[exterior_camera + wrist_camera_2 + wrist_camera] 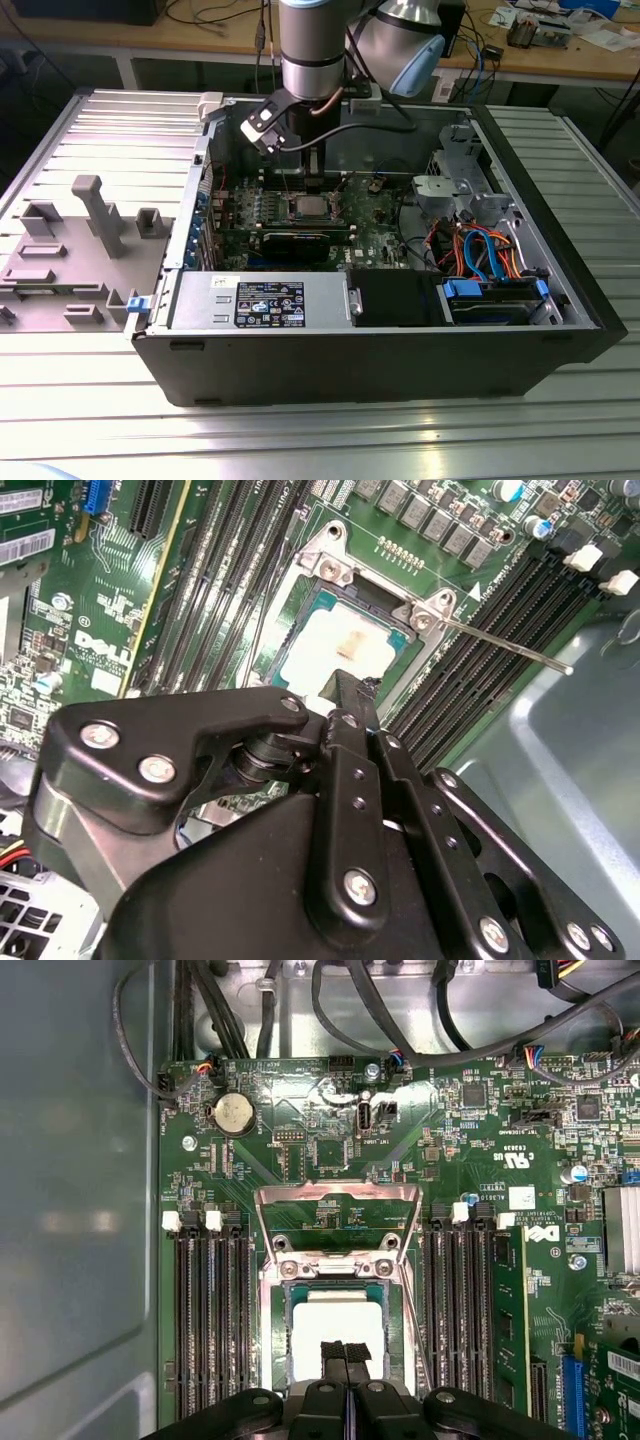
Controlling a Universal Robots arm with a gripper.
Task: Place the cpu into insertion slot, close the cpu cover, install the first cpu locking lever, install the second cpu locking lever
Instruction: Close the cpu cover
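Observation:
The cpu, a flat square with a pale silver top, lies in the insertion slot on the green motherboard. It also shows in the second wrist view and the exterior view. The cpu cover, a silver frame with a square window, stands swung up behind the slot. One thin locking lever sticks out free from the slot's corner. My gripper hangs just over the near edge of the cpu with its two black fingertips pressed together, nothing between them. In the exterior view the gripper reaches down into the open case.
Long black memory slots flank the socket on both sides. Cables run along the case wall behind the board. A drive box and power supply sit at the case's near side. A grey parts fixture lies outside, at the exterior view's left.

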